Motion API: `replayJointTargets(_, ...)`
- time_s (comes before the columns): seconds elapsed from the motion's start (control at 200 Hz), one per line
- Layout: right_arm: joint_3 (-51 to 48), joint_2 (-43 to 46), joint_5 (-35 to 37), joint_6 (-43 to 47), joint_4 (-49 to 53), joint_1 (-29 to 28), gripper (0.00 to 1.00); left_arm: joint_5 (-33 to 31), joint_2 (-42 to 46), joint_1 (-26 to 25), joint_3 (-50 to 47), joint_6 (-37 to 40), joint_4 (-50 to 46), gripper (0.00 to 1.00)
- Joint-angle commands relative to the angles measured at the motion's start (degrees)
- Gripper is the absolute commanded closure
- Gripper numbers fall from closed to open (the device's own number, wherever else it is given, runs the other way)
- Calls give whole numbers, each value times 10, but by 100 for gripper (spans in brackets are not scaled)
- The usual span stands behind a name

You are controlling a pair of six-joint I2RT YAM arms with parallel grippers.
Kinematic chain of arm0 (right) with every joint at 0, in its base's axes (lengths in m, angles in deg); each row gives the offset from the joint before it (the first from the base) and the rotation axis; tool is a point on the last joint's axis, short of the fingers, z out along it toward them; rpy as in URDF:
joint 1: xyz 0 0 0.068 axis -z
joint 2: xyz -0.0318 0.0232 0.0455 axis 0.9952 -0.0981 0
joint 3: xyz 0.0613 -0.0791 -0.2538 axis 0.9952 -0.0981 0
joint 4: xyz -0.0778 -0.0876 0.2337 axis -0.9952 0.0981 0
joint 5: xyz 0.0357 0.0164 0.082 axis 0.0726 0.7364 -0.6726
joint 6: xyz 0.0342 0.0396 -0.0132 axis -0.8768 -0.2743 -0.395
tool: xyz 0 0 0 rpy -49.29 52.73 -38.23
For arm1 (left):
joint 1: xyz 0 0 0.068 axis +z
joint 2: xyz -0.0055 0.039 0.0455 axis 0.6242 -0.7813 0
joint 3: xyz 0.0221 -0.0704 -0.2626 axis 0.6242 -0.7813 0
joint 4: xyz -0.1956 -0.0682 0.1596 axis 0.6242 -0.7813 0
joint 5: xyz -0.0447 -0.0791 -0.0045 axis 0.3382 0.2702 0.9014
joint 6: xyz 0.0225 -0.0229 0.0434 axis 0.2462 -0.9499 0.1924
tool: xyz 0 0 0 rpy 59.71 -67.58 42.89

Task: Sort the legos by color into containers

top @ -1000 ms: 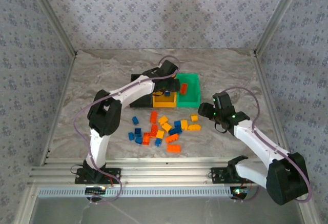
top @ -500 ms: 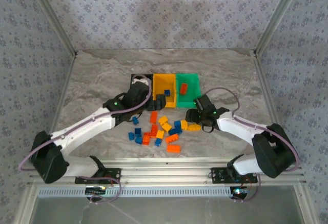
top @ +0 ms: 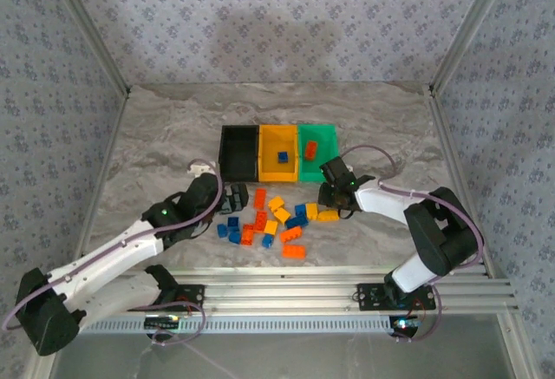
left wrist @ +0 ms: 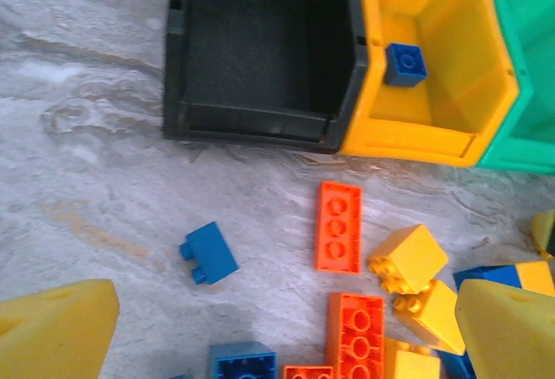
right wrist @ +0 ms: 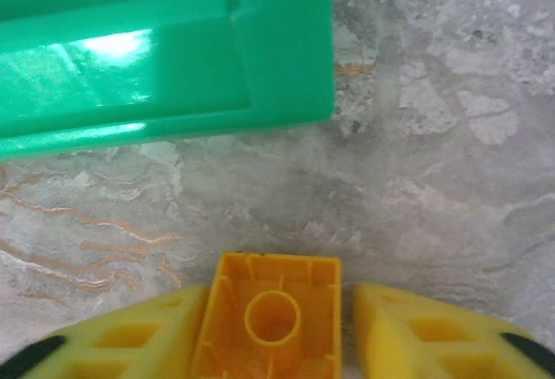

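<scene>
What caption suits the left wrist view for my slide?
Open left hand above loose legos, facing a black bin and a yellow-orange bin holding one blue brick.

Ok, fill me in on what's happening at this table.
Two robot arms are sorting lego bricks into three bins. The right pincer has a yellow-orange brick between its fingers, just in front of the green bin, which holds one red-orange brick. The left pincer hangs open over the loose pile near the empty black bin. The yellow-orange bin holds one blue brick.
</scene>
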Motion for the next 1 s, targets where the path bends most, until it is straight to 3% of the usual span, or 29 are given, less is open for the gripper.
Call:
replayJointTargets(0.0, 11, -10, -2, 9, -14, 0, 62, -47, 30, 2, -16, -16, -37, 0)
replayJointTargets(0.24, 49, 87, -16, 57, 36, -21, 72, -105, 92, 7, -49, -32, -87, 0)
replayJointTargets(0.405, 136, 77, -30, 78, 51, -78, 72, -113, 135, 12, -74, -56, -116, 0)
replayJointTargets(0.68, 380, -121, -67, 112, 28, -158, 71, -109, 206, 21, -91, -77, -168, 0)
replayJointTargets(0.999, 637, -351, -83, 106, 81, -163, 69, -91, 229, 25, -97, -81, -190, 0)
